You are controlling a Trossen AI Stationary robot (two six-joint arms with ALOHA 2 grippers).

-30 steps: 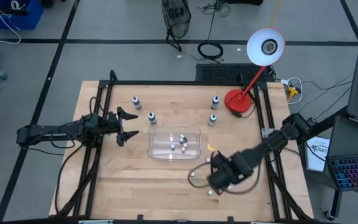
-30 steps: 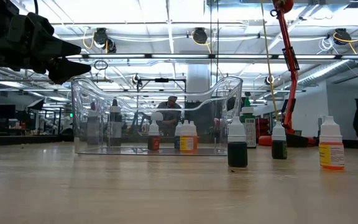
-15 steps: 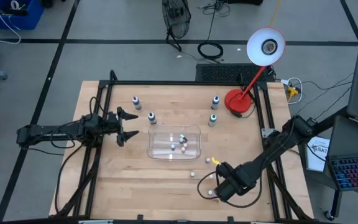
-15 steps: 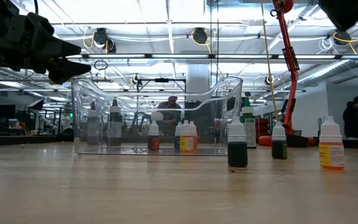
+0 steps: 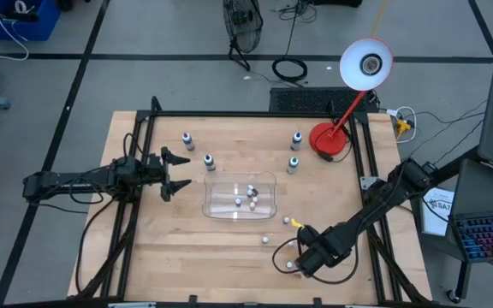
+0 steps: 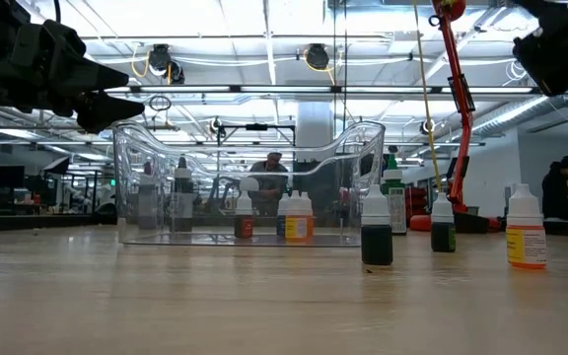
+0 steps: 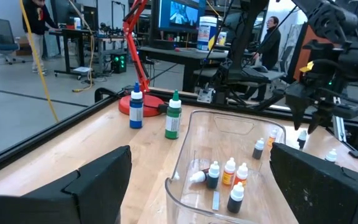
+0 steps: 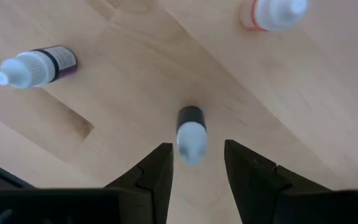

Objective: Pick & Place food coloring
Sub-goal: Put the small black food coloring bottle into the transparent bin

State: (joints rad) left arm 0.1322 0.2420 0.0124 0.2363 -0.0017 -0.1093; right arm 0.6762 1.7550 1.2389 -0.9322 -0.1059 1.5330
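There are two end effectors: the left end effector (image 5: 178, 174) and the right end effector (image 8: 197, 155). There is one clear tray (image 7: 180, 186) in front of the left end effector, with five little bottles (image 7: 229, 171) in it. Four small loose bottles (image 8: 191, 134) sit by the right end effector: one right under it and three off to the sides. Four taller bottles (image 5: 209, 160) stand on the worktop (image 5: 187, 248), two near the left end effector and two farther off. There is one red lamp (image 5: 325, 139).

wood table (image 5: 169, 231) bears clear tray (image 5: 221, 208), dropper bottles (image 5: 294, 139), red lamp (image 5: 329, 141).
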